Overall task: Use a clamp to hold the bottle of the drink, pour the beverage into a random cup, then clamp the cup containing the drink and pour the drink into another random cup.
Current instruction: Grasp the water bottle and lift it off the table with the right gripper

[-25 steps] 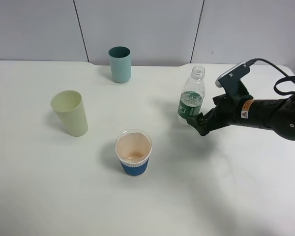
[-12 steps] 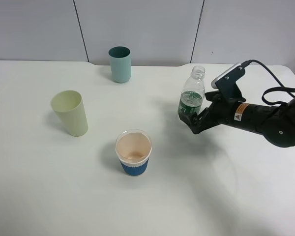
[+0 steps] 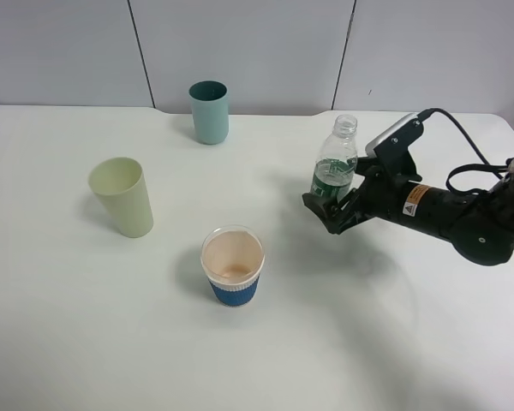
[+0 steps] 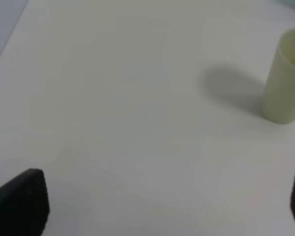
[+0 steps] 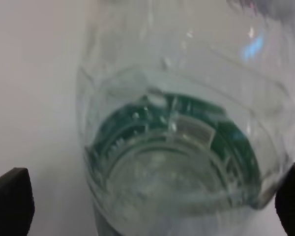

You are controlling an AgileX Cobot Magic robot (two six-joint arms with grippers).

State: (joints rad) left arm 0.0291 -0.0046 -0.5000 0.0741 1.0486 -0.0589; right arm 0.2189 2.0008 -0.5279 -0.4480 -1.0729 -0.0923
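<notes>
The bottle [image 3: 335, 167] is clear, glossy plastic with a ribbed body that catches bright glints, and it carries a dark green label. The pale yellow-green tumbler [image 3: 122, 197] and the teal tumbler [image 3: 209, 112] are smooth plastic with a dull, satin finish, while the paper cup [image 3: 233, 266] has a white rim, a matt beige inside and a ribbed dark blue sleeve. The table [image 3: 86, 342] is smooth, matt white, and the arm [image 3: 450, 218] has a black shell with a faint sheen.
</notes>
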